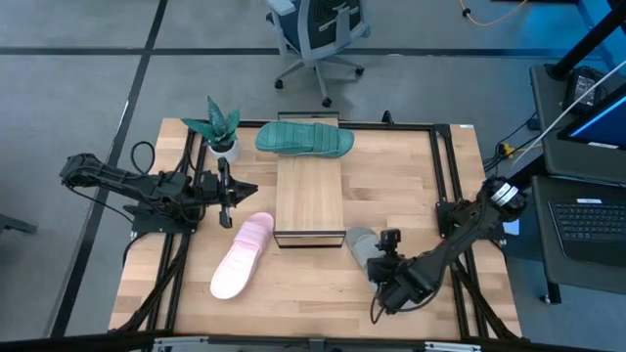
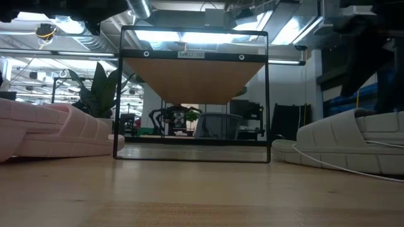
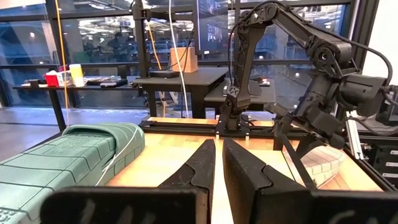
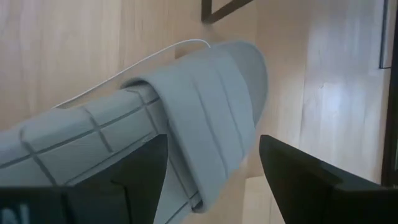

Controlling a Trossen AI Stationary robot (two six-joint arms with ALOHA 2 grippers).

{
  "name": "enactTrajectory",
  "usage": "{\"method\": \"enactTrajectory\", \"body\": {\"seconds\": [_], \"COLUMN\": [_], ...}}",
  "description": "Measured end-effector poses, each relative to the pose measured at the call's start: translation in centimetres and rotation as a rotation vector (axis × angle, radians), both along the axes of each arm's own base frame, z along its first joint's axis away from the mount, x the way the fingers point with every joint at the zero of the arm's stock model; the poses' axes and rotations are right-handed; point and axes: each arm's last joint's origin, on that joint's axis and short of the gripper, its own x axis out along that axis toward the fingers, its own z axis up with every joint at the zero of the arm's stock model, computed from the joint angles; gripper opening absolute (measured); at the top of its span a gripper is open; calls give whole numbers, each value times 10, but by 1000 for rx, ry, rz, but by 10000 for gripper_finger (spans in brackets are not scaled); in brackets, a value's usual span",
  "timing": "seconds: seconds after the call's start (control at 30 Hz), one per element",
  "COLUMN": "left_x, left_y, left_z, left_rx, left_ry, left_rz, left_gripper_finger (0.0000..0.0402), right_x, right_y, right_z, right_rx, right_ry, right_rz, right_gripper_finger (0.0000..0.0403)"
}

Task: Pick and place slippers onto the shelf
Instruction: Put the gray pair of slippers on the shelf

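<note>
- At the table's near right, your right gripper (image 1: pixel 377 262) sits low over the grey slipper (image 1: pixel 360 244); the right wrist view shows its two fingers (image 4: pixel 134 180) spread wide, one on each side of the slipper's strap — released, not clamped.
- The grey slipper lies on the tabletop (image 1: pixel 313 303) just beside the shelf's (image 1: pixel 309 200) front right corner.
- The shelf stands in the middle of the table with nothing on its slats.
- The teal slipper (image 1: pixel 304 138) lies crosswise on top of the shelf, at its far end, near a small potted plant (image 1: pixel 221 130).
- The pink slipper (image 1: pixel 244 255) lies at a slant on the tabletop, just off the shelf's front left corner.
- Your left gripper (image 1: pixel 226 192) waits left of the shelf — its fingers (image 3: pixel 202 171) stand nearly together, a thin gap between them, grasping nothing.
</note>
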Motion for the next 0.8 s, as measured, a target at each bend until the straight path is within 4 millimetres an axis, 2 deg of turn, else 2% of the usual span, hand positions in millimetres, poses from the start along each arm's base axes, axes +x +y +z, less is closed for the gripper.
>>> {"method": "enactTrajectory", "body": {"seconds": [0.3, 0.53, 0.8], "left_x": [0, 0, 0], "left_y": [0, 0, 0], "left_z": [0, 0, 0], "left_rx": [7, 8, 8], "left_ry": [1, 1, 1], "left_rz": [0, -1, -1], "left_gripper_finger": [25, 25, 25], "right_x": [3, -3, -6], "right_y": [1, -7, -11], "right_z": [-2, -19, -27], "right_rx": [47, 23, -25], "right_ry": [2, -8, -29], "right_rz": [-8, -13, -10], "right_gripper_finger": [255, 255, 255]}}
